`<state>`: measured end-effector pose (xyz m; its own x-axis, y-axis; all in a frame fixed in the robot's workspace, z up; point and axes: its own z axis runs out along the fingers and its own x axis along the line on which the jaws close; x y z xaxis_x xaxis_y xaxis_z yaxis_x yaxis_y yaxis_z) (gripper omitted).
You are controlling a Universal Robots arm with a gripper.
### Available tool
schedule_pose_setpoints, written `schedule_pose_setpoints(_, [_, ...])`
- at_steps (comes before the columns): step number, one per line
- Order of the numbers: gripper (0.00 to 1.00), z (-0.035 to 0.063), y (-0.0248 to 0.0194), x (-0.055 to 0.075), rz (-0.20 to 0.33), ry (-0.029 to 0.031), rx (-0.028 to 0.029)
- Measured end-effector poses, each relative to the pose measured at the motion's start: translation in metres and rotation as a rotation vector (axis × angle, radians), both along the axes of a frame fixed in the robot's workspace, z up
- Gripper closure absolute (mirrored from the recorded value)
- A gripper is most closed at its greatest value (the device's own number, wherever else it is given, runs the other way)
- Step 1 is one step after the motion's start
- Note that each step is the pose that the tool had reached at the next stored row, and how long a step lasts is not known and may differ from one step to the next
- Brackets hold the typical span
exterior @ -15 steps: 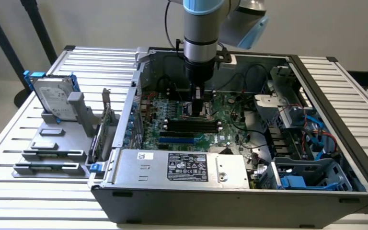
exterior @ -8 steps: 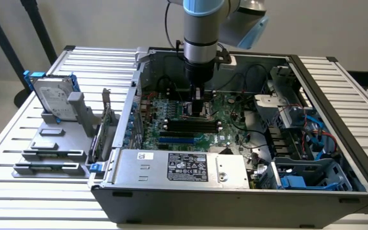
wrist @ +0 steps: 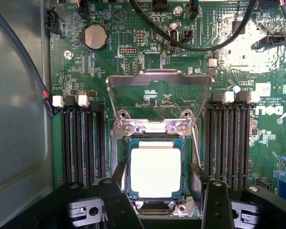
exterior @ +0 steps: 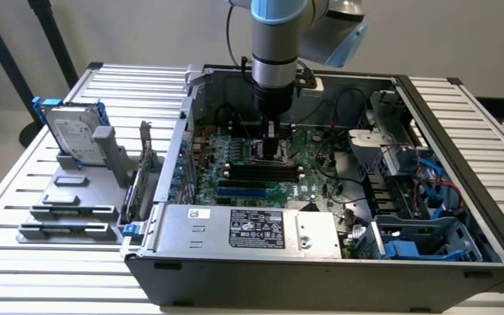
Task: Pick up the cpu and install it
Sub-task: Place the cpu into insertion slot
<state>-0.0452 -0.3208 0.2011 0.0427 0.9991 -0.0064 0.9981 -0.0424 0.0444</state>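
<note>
Hovering gripper, fingers apart; cpu between them, seated in its socket

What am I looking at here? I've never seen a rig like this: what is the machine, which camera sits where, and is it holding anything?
The machine is a single robot arm with a two-fingered gripper at its end. The exterior view comes from a camera off the arm. It shows the arm reaching down into an open computer case that lies on a slatted table. At the exterior view's left, a hard drive in a blue frame stands in a grey holder. The wrist view comes from a camera on the arm's wrist and looks down at the green motherboard. There the cpu, a small square chip with a silver top, lies in its socket, and the metal retaining frame stands raised. The fingers stand open on either side of the chip, and the gripper holds nothing.
</note>
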Motion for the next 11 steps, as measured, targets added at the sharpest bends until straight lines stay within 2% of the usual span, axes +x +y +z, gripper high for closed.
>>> schedule_pose_setpoints(7, [0.37,-0.0014,0.0008,0.0,0.0,-0.0001,-0.0134])
schedule_pose_setpoints(11, [0.37,-0.0015,0.0013,0.0,-0.002,0.0002,-0.0185])
